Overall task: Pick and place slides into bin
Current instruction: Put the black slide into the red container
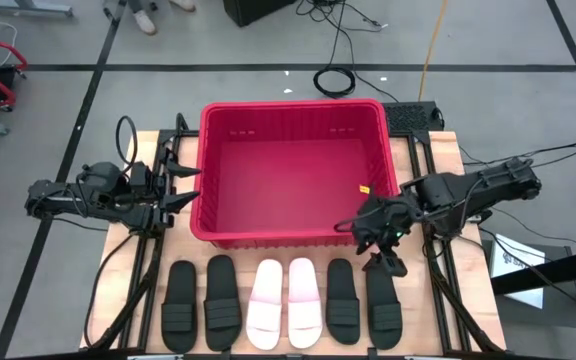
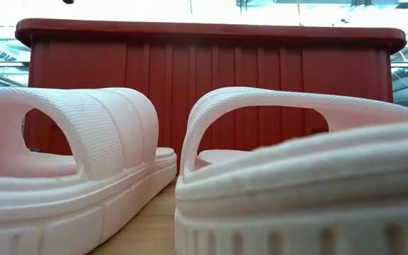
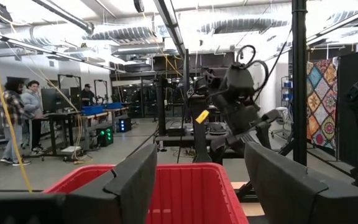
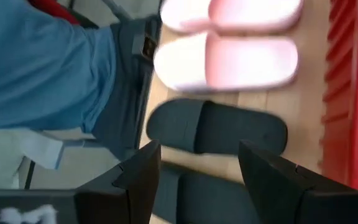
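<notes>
Six slides (image 1: pixel 288 303) lie in a row along the table's (image 1: pixel 428 160) front edge, heels toward the bin (image 1: pixel 294 170) at table centre, which is empty. Right gripper (image 1: pixel 386 258) hovers over the right-end black slide (image 1: pixel 384 310), jaws apart, likely lining up the first pick. Left gripper (image 1: pixel 176 186) waits beside the bin's left wall, jaws apart.

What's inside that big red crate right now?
The red crate looks empty from above, only its bare floor showing. All six slides lie in a row on the table outside it.

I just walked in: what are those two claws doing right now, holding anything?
Left gripper: open, empty, beside the bin.
Right gripper: open, empty, above the rightmost black slide.
</notes>
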